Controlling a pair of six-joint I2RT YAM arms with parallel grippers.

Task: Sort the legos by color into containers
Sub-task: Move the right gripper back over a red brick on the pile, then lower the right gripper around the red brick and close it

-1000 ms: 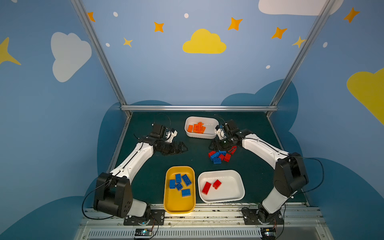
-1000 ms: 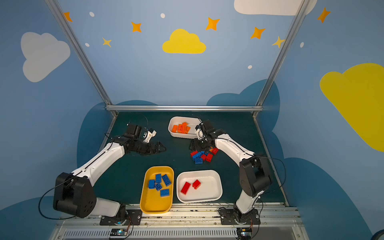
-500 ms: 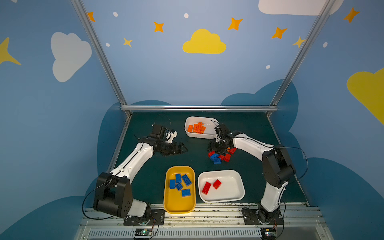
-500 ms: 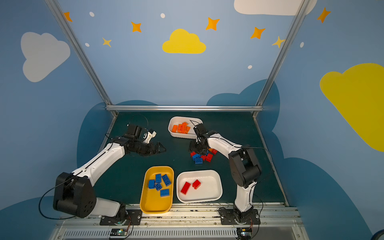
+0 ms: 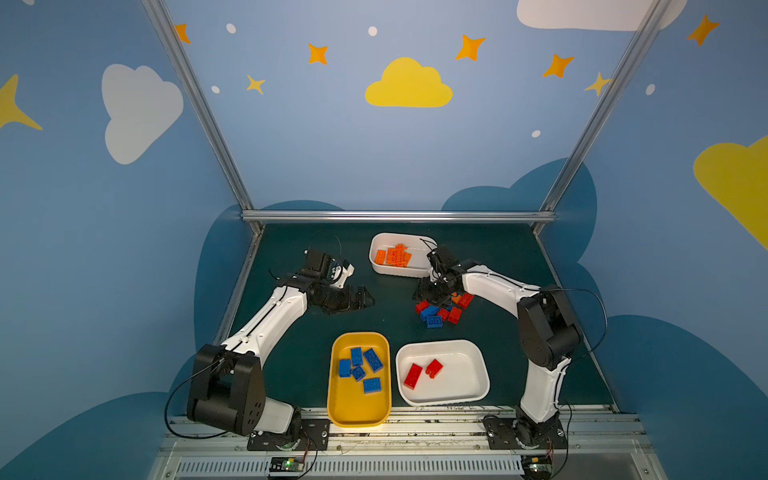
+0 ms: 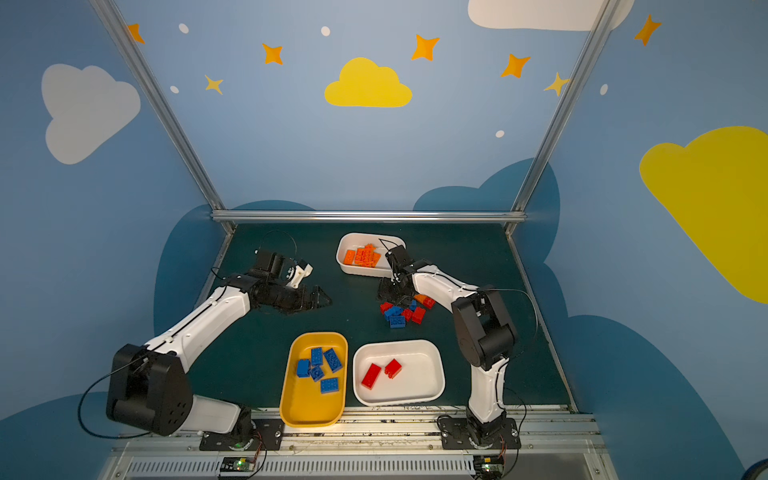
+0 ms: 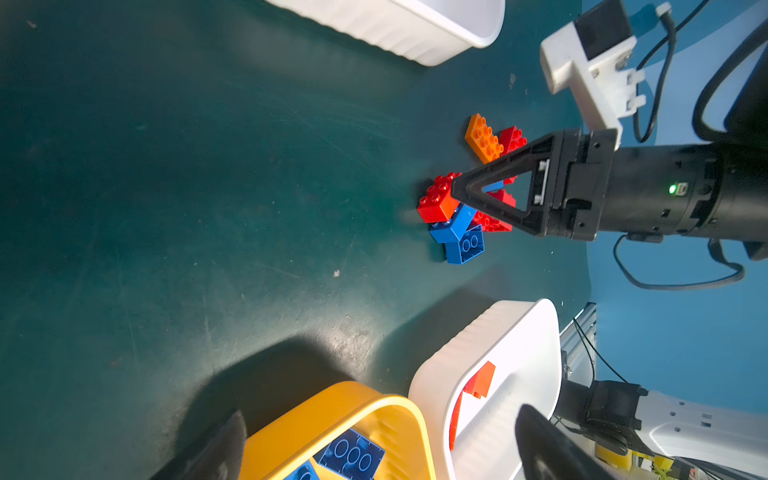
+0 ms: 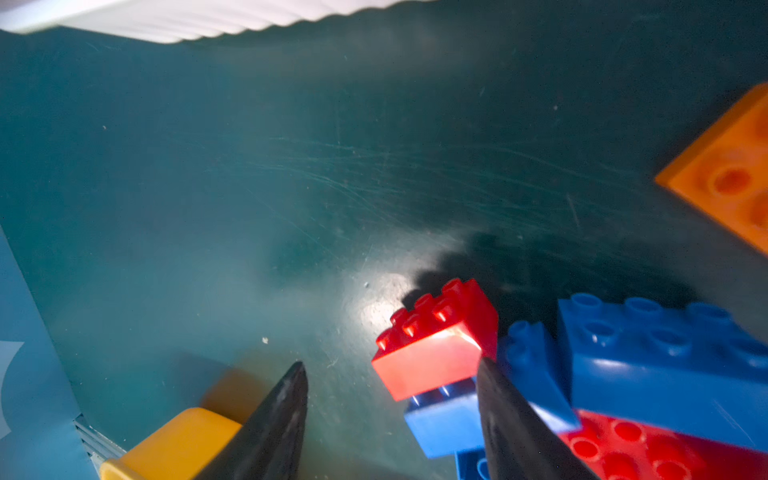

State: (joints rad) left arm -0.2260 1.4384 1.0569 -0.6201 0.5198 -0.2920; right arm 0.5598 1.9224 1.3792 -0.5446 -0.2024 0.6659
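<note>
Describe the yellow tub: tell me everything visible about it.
The yellow tub is a rounded-rectangle container of smooth, glossy plastic with a rolled rim. It stands upright and open at the front of the dark green table, long side running front to back. Five blue bricks lie loose in its far and middle parts; the near end is bare. The wide white tub sits close on its right, a narrow gap apparently between.

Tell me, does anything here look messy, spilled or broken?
Nothing looks broken or spilled. The only untidy spot is the jumbled pile of red, blue and orange bricks on the mat, some tipped over. The yellow tub, wide white tub and small white tub each hold one colour.
</note>
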